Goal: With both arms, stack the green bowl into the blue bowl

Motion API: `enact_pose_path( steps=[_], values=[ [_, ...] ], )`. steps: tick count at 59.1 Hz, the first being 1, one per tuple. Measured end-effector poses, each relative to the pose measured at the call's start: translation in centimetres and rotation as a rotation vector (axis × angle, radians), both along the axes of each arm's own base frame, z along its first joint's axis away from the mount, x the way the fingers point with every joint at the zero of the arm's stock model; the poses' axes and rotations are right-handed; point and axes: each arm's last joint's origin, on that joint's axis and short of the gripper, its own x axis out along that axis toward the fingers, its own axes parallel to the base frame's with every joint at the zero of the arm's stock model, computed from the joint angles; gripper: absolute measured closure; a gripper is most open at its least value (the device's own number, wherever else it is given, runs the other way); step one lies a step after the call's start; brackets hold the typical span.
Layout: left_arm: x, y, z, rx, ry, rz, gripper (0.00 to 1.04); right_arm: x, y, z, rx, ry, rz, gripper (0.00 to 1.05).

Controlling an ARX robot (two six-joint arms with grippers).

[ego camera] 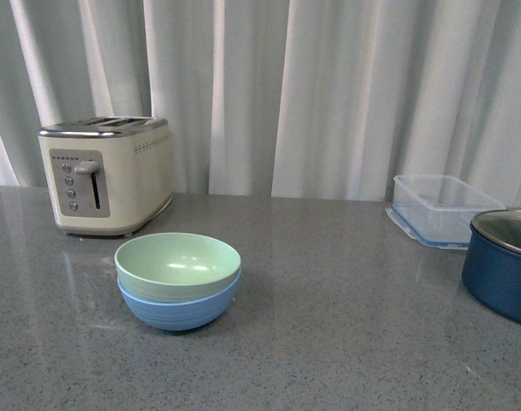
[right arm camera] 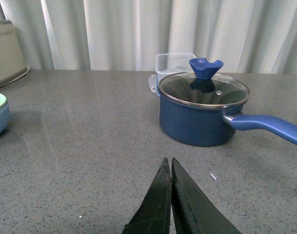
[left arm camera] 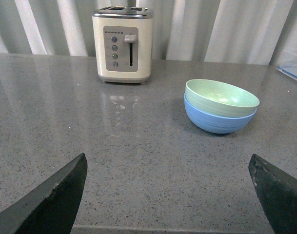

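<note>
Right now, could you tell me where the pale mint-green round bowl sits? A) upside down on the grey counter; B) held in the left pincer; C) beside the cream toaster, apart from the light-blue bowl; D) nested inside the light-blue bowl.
D: the pale mint-green round bowl rests upright inside the light-blue round bowl, with neither pincer touching it.

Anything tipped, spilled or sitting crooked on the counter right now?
Nothing stands out. The green bowl sits nested level in the blue bowl, the toaster and lidded pot stand upright, and no spill shows on the counter.
</note>
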Motion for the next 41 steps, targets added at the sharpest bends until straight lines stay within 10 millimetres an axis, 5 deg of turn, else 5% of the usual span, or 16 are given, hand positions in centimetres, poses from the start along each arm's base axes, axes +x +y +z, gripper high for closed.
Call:
enact_pose_path(
  steps=[27, 41],
  values=[
    [0.0, 0.0, 0.0, 0.0, 0.0, 0.0, 0.07, -1.3, 0.0, -0.3, -0.002, 0.006, 0.0, 1.03],
    [0.0, 0.0, 0.0, 0.0, 0.0, 0.0, 0.07, -1.3, 0.0, -0.3, -0.002, 0.006, 0.0, 0.59]
  ],
)
